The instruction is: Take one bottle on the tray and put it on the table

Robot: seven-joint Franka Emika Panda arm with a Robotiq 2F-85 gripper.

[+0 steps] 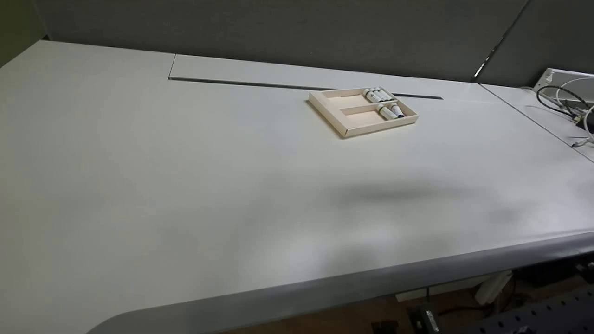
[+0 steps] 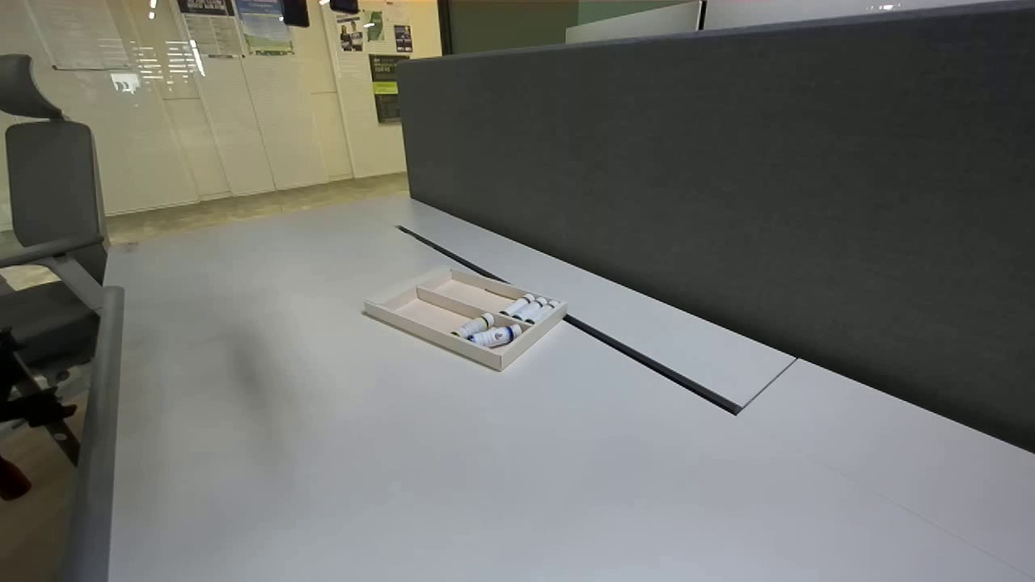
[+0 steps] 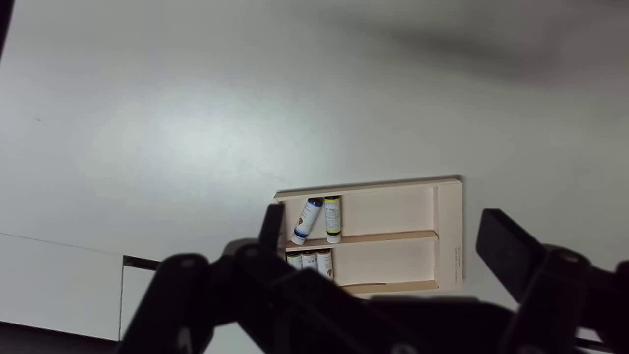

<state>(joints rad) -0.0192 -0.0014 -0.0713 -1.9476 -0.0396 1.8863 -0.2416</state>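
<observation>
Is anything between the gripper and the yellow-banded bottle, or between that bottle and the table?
Nothing visible lies between the open gripper and the yellow-banded bottle, though the blue-banded bottle lies close beside it. Toward the table, the tray's floor and low rim stand in the way, so a lift is probably needed.

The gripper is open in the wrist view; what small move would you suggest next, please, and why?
I'd probably ease the gripper toward the yellow-banded bottle in the tray: the jaws stand open, holding nothing, and that bottle lies crosswise to their opening.
</observation>
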